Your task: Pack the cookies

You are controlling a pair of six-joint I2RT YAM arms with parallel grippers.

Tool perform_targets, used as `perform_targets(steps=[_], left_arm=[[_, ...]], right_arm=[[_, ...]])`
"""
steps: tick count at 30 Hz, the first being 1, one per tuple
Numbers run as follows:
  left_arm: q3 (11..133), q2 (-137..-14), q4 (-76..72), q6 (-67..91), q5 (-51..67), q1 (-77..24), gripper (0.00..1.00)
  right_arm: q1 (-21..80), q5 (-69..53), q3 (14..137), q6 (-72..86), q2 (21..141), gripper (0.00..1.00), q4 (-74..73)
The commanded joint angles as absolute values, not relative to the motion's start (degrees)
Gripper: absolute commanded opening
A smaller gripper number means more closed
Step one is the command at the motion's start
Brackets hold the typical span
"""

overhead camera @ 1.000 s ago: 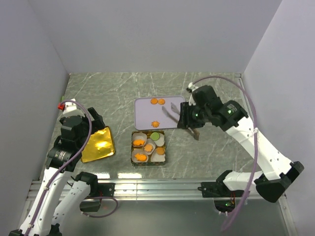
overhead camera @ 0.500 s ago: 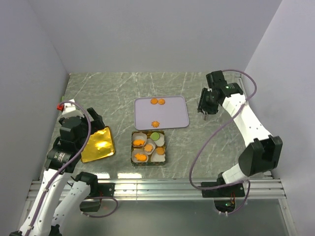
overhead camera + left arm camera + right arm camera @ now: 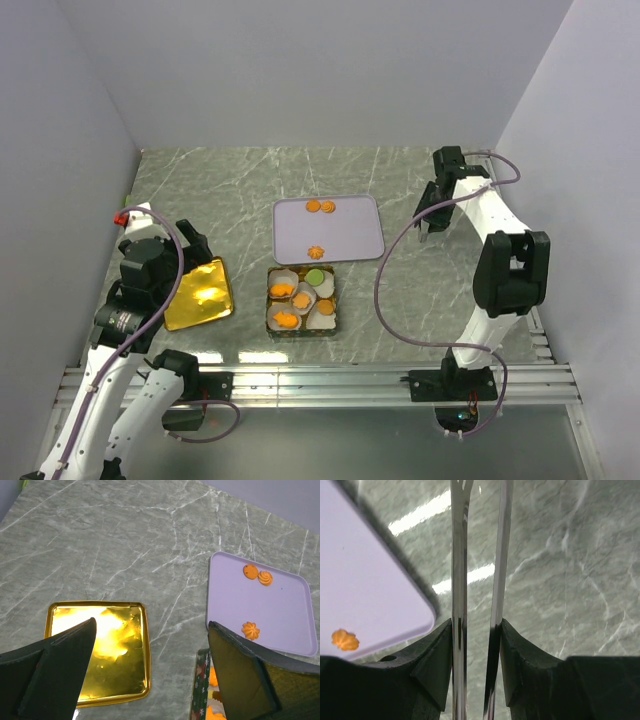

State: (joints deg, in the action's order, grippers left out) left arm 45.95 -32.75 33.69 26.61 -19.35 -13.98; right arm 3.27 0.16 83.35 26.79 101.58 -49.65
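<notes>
Three orange cookies lie on the lilac tray (image 3: 352, 238): two at its far edge (image 3: 319, 207) and one at its near edge (image 3: 316, 251). The tray (image 3: 285, 605) and its near cookie (image 3: 250, 630) also show in the left wrist view. A square tin (image 3: 331, 322) in front of the tray holds white paper cups with orange cookies (image 3: 283, 291) and a green one (image 3: 316, 277). My left gripper (image 3: 151, 625) is open and empty above the gold lid (image 3: 115, 665). My right gripper (image 3: 476, 630) is shut on metal tongs (image 3: 460, 580), right of the tray (image 3: 360, 570).
The gold lid (image 3: 200, 293) lies left of the tin, near my left arm. Grey walls enclose the marble table on three sides. My right arm (image 3: 470, 205) stands folded back along the right side.
My right arm has swung from over the tray's right edge back to the far right with the tongs. The left arm, cookies and tin have not moved.
</notes>
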Motion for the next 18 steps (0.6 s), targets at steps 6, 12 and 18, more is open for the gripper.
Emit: perform_targets(steps=[6,12,18], left_arm=[[46.1,-32.3,32.4,26.5,-20.0,-14.1,0.99],[46.1,-33.2,32.5,26.4,-20.0,-13.5,0.99],[46.2,-34.5,32.6,26.5,-20.3,-13.4,0.99]], right_arm=[[0.4,-2.3,80.2,27.6,102.9,0.46,-44.1],[0.3,-4.2,84.1,28.3,110.0,0.5,-45.0],[0.3,-5.9,92.7,29.5,117.7,0.55,-47.2]])
